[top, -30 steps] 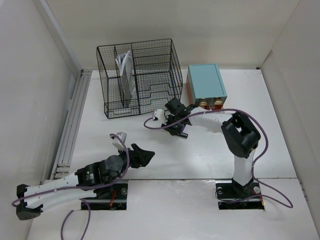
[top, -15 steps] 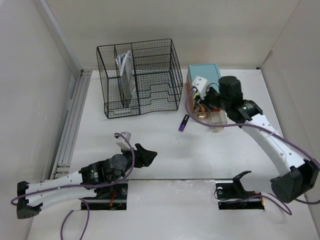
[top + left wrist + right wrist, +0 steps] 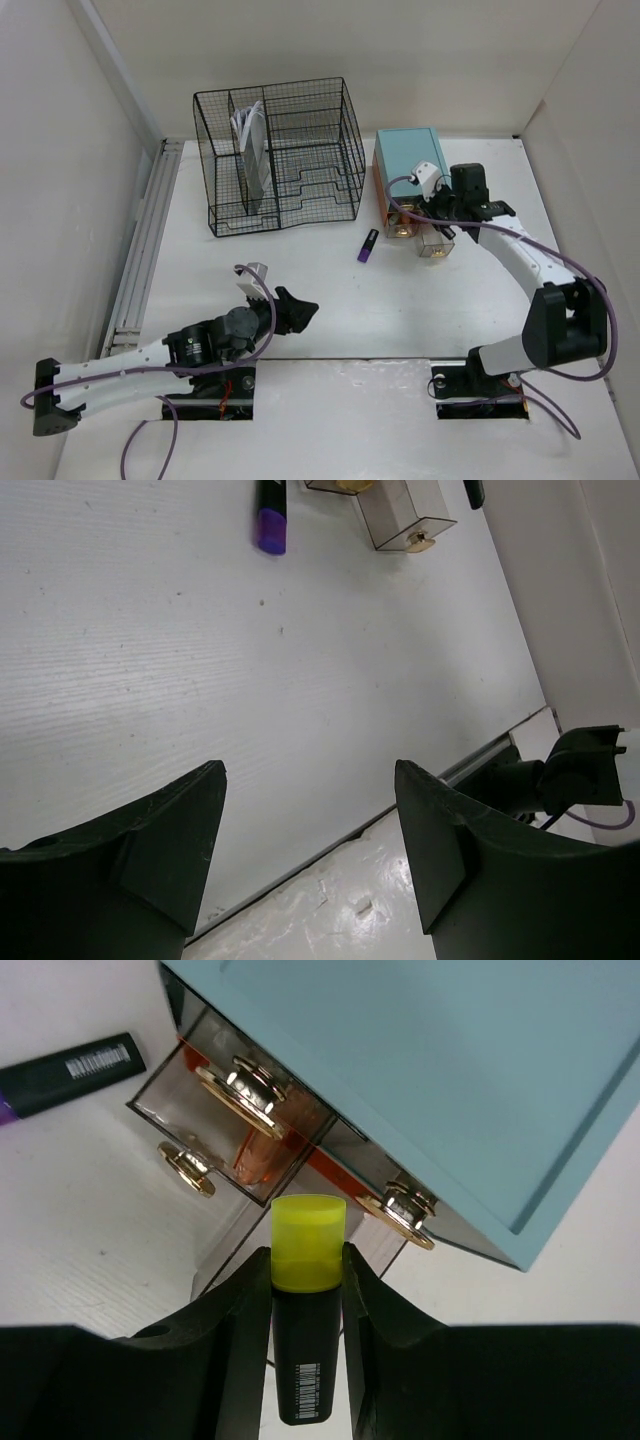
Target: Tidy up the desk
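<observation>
The desk [image 3: 300, 290], a wide white tabletop walled in white, lies under both arms and carries everything in view. At its near edge the left gripper [image 3: 295, 312] hangs low above the bare surface with its jaws spread wide and nothing between them; in the left wrist view its dark fingers [image 3: 160, 840] frame mostly white tabletop. The right arm reaches to the far right part of the desk, where the right gripper [image 3: 306, 1255] is clamped on a yellow-capped highlighter [image 3: 305, 1360], the black barrel pinched between the two fingers and the cap pointing toward the teal drawer box [image 3: 450, 1070]. That box [image 3: 410, 160] stands near the back wall, and a clear drawer [image 3: 437, 243] with a gold knob stands pulled out from its front, just below the gripper in the top view. A purple marker [image 3: 368, 245] lies flat on the desk just left of the drawers, apart from both grippers. Farther left, at the back, stands a black wire-mesh organizer [image 3: 300, 180] with some white papers [image 3: 250, 140] upright in its left compartment.
</observation>
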You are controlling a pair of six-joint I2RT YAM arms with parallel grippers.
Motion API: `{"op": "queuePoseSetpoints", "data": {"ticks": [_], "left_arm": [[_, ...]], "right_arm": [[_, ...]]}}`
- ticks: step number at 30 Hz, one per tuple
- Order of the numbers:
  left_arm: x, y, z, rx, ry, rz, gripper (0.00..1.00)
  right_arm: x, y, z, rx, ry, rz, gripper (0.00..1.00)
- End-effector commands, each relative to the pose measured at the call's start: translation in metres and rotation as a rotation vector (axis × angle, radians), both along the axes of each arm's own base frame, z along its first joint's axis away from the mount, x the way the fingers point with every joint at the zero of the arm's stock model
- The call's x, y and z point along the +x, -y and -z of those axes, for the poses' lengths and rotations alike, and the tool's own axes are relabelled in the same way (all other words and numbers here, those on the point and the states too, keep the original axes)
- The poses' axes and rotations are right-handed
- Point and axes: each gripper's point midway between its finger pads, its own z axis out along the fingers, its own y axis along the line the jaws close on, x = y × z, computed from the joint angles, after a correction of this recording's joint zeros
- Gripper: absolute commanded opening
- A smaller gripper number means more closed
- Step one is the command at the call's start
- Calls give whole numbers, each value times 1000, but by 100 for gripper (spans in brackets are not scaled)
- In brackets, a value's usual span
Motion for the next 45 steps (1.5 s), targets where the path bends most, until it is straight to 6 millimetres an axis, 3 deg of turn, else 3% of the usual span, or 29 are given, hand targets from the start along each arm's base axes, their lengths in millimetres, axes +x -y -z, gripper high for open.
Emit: {"op": "queuePoseSetpoints", "data": {"ticks": [1,4,9,11,16,18,19,20,21,22,24,26,29,32,38,43,45], "left_arm": [[0,7,-29,-75,38,17,65],[-1,5,-31,-84,41,17,65],[-1,4,-31,-84,41,17,65],[-1,4,-31,-84,41,17,65],[-1,4,-31,-84,41,17,65],[-1,4,-31,-84,41,17,65],[-1,4,-31,-84,41,17,65],[-1,4,-31,-84,41,17,65],[-1,4,-31,-84,41,17,65],[-1,4,-31,-84,41,17,65],[-1,4,-31,-84,41,17,65],[-1,4,-31,-84,41,17,65],[-2,3,-29,-80,31,14,65],[-1,-1,-33,-92,38,5,65],[-3,-9,-30,-104,29,-8,65],[-4,-13,-21,-98,10,-13,65],[-5,-15,-21,-101,11,-13,65]], "right_arm": [[20,-1,-15,22,59,19,4],[20,1,1,7,13,26,11],[18,5,9,-8,-30,30,45],[18,5,9,-8,-31,30,51],[15,2,-18,17,30,15,50],[9,-8,-27,53,32,-42,38],[-1,-20,-28,51,23,-102,20],[-5,-28,-31,53,20,-153,14],[-14,-39,-27,46,-2,-225,11],[-35,-63,-18,63,-65,-351,11],[-50,-84,-11,16,-70,-507,11],[-73,-111,7,-49,-100,-658,20],[-93,-129,33,-185,-106,-847,25],[-96,-141,48,-295,-58,-968,31],[-65,-145,65,-455,-17,-1009,44],[-51,-140,79,-609,-5,-1053,45],[-44,-145,76,-640,17,-1066,46]]}}
